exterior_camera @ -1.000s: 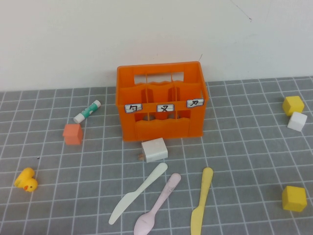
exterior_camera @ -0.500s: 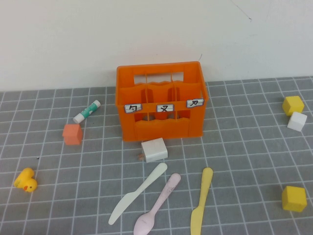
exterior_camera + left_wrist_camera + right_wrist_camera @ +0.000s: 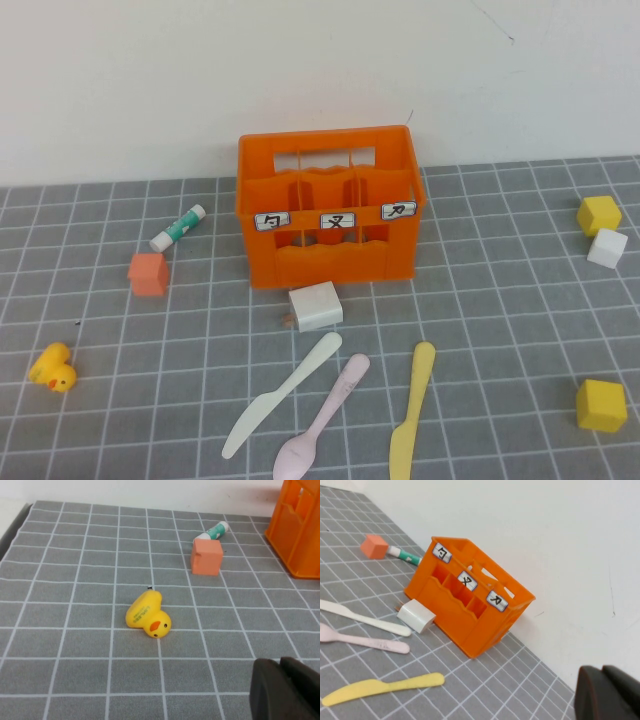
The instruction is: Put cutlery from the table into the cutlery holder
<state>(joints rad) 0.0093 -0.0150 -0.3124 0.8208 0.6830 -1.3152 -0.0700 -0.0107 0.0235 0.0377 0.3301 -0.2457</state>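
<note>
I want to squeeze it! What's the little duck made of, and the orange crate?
The duck looks like soft rubber or vinyl: smooth, rounded, slightly shiny yellow. The crate looks like hard moulded plastic: thin glossy walls with cut-out slots. The left hand and right hand show only at their own pictures' edges.

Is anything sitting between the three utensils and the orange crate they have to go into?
Yes. A white block lies on the table just in front of the cutlery holder, between it and the white knife and pink spoon. The yellow knife has clearer ground. Left tool and right tool are held away.
</note>
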